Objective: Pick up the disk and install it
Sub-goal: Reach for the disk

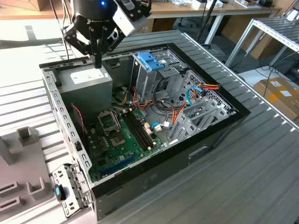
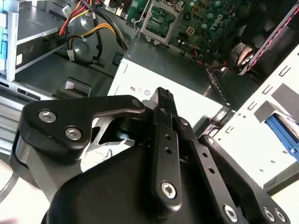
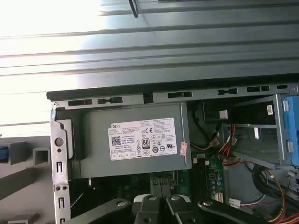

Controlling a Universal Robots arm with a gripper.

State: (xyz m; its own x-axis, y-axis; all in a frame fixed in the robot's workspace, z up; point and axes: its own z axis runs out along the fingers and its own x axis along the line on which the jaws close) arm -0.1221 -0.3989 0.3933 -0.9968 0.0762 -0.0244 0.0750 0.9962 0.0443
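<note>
Open black computer case (image 1: 196,149) on the ribbed grey worktop (image 1: 261,177). Inside: grey power supply (image 1: 86,86) in one corner, green motherboard (image 1: 121,135), bundles of red, orange and yellow cables (image 1: 175,114), metal drive cage (image 1: 142,81) with a bare blue bracket (image 1: 150,60) on top. On the power supply, a white label (image 3: 143,139) with small black print and marks, plus a small red-and-white sticker (image 3: 183,148). End effector (image 1: 97,63) with fingers together, gripping nothing, just above the power supply. Of the disk (image 2: 281,133), just a blue rail edge in a slot of the pale holder (image 2: 247,140) outside the case wall; label hidden.
</note>
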